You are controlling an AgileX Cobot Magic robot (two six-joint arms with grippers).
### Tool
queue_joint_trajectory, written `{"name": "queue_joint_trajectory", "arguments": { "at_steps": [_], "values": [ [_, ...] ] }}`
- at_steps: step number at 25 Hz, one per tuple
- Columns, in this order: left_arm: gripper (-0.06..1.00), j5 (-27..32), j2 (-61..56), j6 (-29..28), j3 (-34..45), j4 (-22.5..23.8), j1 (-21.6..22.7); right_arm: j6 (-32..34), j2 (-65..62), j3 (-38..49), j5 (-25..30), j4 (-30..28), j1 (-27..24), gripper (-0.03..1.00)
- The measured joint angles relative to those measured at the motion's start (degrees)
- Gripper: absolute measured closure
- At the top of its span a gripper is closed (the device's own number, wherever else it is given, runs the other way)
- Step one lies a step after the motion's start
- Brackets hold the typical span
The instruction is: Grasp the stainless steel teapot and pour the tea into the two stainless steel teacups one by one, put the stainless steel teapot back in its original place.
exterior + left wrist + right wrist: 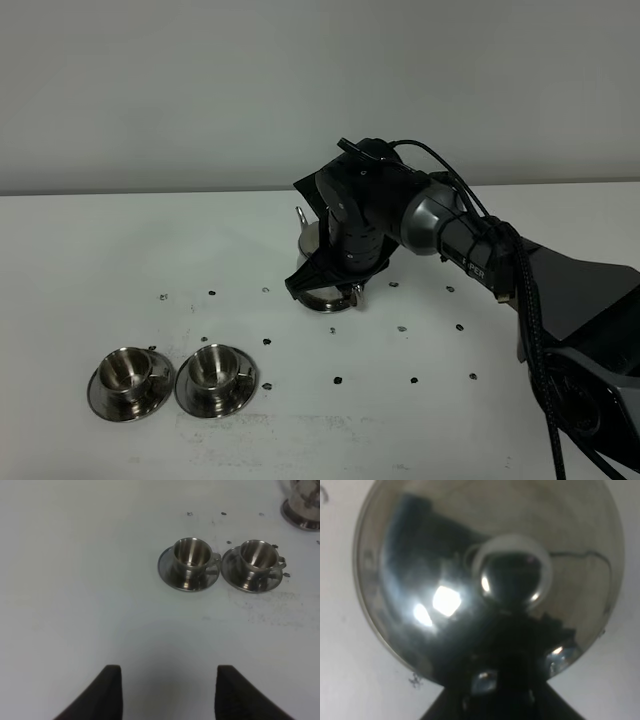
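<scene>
The stainless steel teapot (312, 240) stands on the white table (100, 250), mostly hidden under my right gripper (335, 285); its thin spout sticks out to the left. From above, the right wrist view shows its shiny lid and knob (512, 572). There my right gripper (500, 690) has its dark fingers drawn together at the teapot's handle side. The two stainless steel teacups (125, 368) (213, 366) sit on saucers at the front left and look empty. My left gripper (170, 685) is open and empty, short of the cups (191, 554) (259, 556). No tea shows.
Small dark marks (337, 380) dot the table between the cups and the teapot. The right arm's base and cables (570, 330) fill the right side. The teapot's base shows at a corner of the left wrist view (302, 510).
</scene>
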Motion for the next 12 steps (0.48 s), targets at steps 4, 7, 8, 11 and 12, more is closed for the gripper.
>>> {"name": "queue_joint_trajectory", "arguments": {
  "at_steps": [4,7,8,11,12],
  "values": [
    [0.46,0.0,0.0,0.0,0.0,0.0,0.0,-1.0,-2.0,0.0,1.2,0.0,0.0,0.76],
    [0.46,0.0,0.0,0.0,0.0,0.0,0.0,-2.2,-4.2,0.0,1.5,-0.2,0.0,0.76],
    [0.46,0.0,0.0,0.0,0.0,0.0,0.0,-2.7,-5.0,0.0,1.6,-0.2,0.0,0.76],
    [0.46,0.0,0.0,0.0,0.0,0.0,0.0,-4.9,-7.3,0.0,3.0,-0.1,0.5,0.76],
    [0.46,0.0,0.0,0.0,0.0,0.0,0.0,-6.3,-8.0,0.0,3.7,-0.1,1.0,0.76]
  ]
}}
